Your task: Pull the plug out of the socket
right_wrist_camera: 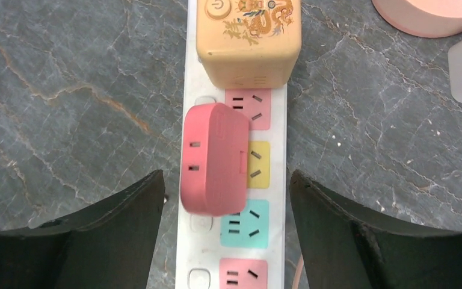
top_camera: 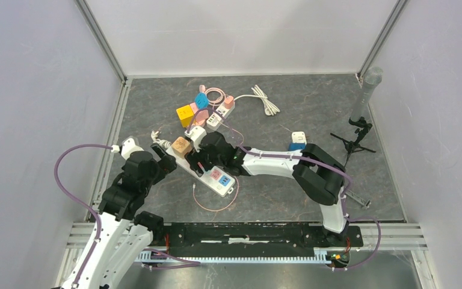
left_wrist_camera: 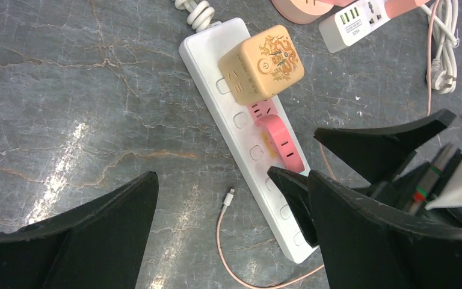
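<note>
top external: high, behind, facing down on whole table (top_camera: 337, 108) | left wrist: near, slanted onto power strip (left_wrist_camera: 201, 51) | right wrist: nearer, straight down | all share power strip, pink plug (right_wrist_camera: 212, 158), tan cube adapter (right_wrist_camera: 249, 36)

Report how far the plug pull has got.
Done: the right pincer is open astride the pink plug, fingers on either side without touching. In hand: nothing gripped; the plug sits in the white power strip. Remaining: close, pull it free. The left pincer is open too.

pink plug (right_wrist_camera: 213, 158), white power strip (right_wrist_camera: 203, 250), tan dragon-print cube (right_wrist_camera: 249, 36)
</note>
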